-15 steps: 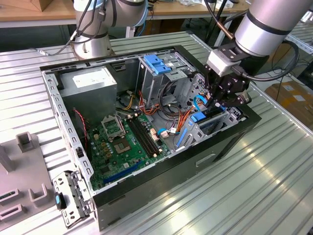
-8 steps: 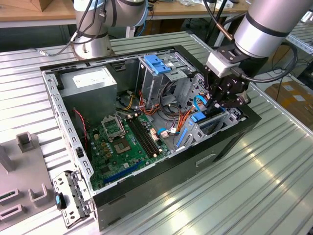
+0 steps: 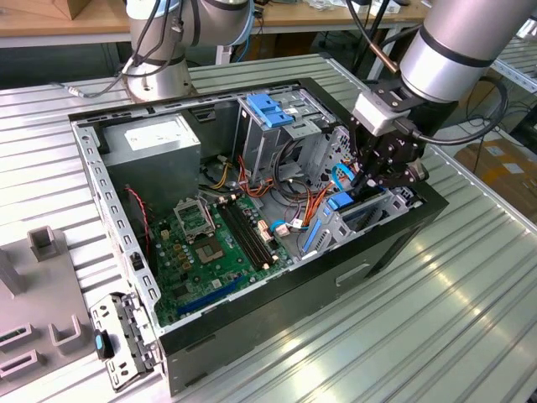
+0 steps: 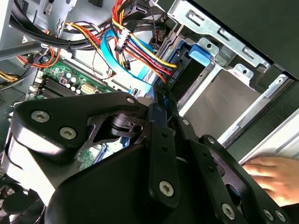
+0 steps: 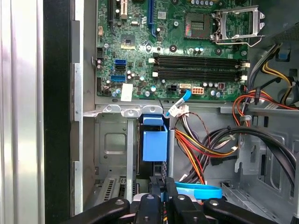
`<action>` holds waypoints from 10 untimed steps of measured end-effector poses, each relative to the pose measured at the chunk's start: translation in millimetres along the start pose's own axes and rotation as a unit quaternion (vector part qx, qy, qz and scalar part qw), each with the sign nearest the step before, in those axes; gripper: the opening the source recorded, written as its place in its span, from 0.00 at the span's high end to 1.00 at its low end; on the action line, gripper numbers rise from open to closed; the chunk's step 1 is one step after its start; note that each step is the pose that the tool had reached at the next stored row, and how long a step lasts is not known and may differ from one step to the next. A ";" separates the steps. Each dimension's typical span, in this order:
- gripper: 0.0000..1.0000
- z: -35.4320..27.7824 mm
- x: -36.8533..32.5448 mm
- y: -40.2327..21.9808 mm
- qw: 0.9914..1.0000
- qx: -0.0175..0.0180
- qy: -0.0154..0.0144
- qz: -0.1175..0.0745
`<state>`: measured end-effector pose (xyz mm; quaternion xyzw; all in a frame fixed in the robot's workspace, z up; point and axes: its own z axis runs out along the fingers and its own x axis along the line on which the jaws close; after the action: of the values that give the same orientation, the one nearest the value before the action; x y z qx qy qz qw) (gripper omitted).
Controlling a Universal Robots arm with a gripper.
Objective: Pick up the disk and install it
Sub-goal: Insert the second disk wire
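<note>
The disk (image 3: 362, 212) stands on edge in the metal drive bay (image 3: 394, 201) at the case's corner on the exterior view's right, with a blue rail tab (image 3: 340, 201) at its end. My gripper (image 3: 367, 186) reaches down into the case from above and is shut on the disk's upper edge. In the first wrist view the black fingers (image 5: 149, 196) close on the thin dark disk (image 5: 159, 169) below the blue tab (image 5: 154, 145). In the second wrist view the gripper (image 4: 161, 100) pinches the dark disk (image 4: 189, 74) beside the bay's wall.
Orange, yellow and black cable bundles (image 5: 205, 149) and a flat blue cable (image 4: 126, 60) lie close beside the bay. The motherboard (image 3: 210, 243) covers part of the case floor. A light-blue latch (image 3: 268, 109) sits on the rear cage. A person's hand (image 4: 271, 172) rests outside the case.
</note>
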<state>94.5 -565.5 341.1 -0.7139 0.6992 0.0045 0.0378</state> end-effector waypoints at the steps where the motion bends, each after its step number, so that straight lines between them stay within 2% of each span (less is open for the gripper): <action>1: 0.84 0.0 0.0 0.0 1.000 0.000 0.000 0.000; 3: 0.84 -0.9 -0.1 -0.1 1.000 0.000 0.000 0.000; 4: 0.83 -4.8 -0.3 -0.3 1.000 0.000 0.000 0.000; 5: 0.76 -9.5 -0.6 -0.5 1.000 0.000 0.000 0.000; 6: 0.76 -15.9 -1.0 -0.8 1.000 0.000 0.000 0.000; 7: 0.76 -18.5 -1.2 -0.9 1.000 0.000 0.001 0.000; 10: 0.78 -18.6 -1.2 -0.9 1.000 0.000 0.001 0.000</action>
<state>94.5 -565.3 359.8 -0.7139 0.6992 0.0037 0.0371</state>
